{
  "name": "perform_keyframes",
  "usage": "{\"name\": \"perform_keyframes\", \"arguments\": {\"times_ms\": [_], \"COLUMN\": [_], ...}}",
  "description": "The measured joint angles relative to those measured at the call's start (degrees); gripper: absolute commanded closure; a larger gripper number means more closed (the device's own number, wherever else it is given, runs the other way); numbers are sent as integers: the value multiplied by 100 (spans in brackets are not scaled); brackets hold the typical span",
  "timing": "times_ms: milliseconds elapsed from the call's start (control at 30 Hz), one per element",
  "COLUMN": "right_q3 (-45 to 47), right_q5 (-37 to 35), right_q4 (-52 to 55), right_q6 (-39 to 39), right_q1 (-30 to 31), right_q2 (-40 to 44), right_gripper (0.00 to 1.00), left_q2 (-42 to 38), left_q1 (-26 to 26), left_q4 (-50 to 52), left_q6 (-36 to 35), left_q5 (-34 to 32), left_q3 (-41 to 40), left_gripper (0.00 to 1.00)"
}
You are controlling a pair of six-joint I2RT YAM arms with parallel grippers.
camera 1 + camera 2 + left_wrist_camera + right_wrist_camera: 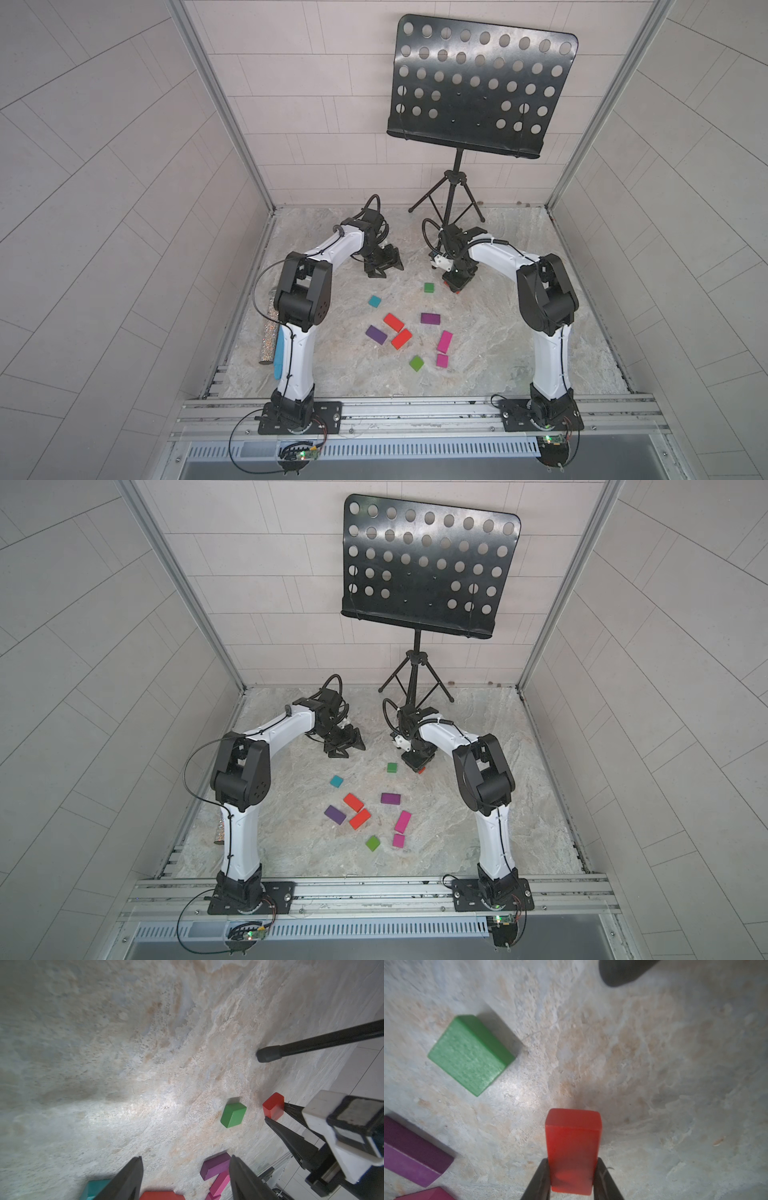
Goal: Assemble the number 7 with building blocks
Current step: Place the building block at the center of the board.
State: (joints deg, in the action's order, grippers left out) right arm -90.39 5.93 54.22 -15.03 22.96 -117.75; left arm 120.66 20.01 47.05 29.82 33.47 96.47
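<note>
Red on marbled stone: one red block (573,1147) sits clamped by its narrow sides in the right hand (572,1161), low over the far part of the tabletop (519,332) and near a green square (471,1053). Whether it touches the surface cannot be told. The end-on grip leaves the broad faces free, apparently so the piece can be laid flat as a start to the figure. No number 7 exists yet. The other building blocks (430,318) lie scattered nearer the robot's base, among them a teal square (375,301), two red rectangles (394,322) close together and a magenta rectangle (444,341). The left hand (186,1158) hovers empty, jaws apart, over bare stone, seemingly keeping clear. A black music stand (478,83) rises behind, and a glittery cylinder (268,336) lies beside the left arm.
</note>
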Motion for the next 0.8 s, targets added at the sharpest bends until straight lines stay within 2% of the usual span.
{"name": "perform_keyframes", "arguments": {"times_ms": [300,367,533,667,767,800], "right_q3": [0,0,0,37,205,295], "right_q5": [153,151,151,192,501,675], "right_q4": [-87,-98,-111,-144,-319,-415], "right_q6": [-55,-87,-15,444,1137,1427], "right_q1": [96,111,114,68,-50,-120], "right_q2": [-184,-184,-168,87,671,887], "right_gripper": [61,52,41,39,37,40], "left_q2": [0,0,0,0,0,0], "left_q1": [7,15,72,254,411,450], "left_q4": [-13,-15,-20,-28,-31,-28], "left_q6": [31,37,70,101,103,98], "left_q5": [0,0,0,2,39,57], "left_q3": [-157,-160,-162,-162,-162,-162], "left_gripper": [28,28,31,34,34,34]}}
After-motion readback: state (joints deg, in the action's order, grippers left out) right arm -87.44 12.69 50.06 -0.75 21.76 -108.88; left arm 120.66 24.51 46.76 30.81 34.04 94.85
